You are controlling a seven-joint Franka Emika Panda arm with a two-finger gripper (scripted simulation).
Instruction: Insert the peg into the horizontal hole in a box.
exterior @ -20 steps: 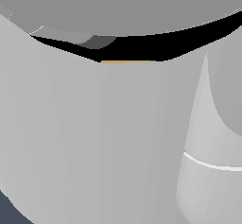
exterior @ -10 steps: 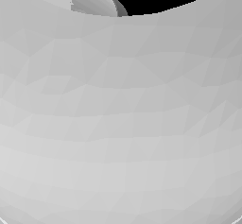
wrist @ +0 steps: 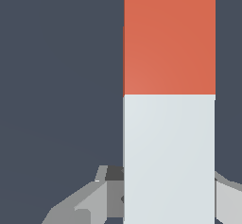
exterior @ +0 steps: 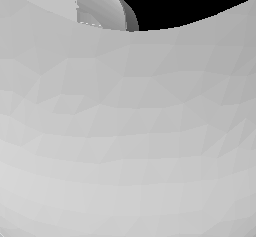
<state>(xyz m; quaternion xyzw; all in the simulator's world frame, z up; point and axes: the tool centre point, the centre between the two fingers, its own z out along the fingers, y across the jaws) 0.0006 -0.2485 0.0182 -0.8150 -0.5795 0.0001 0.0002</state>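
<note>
The peg (wrist: 169, 100) runs lengthwise straight out from between the fingers (wrist: 85, 202), which flank its white half, though whether they grip it I cannot tell.

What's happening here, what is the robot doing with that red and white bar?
The wrist view shows the peg up close, its orange-red half and white half meeting mid-frame, with grey gripper fingers on either side of the white half. Whether they actually clamp it cannot be told. The exterior view is almost wholly blocked by the robot arm, so neither the box nor its hole shows.
</note>
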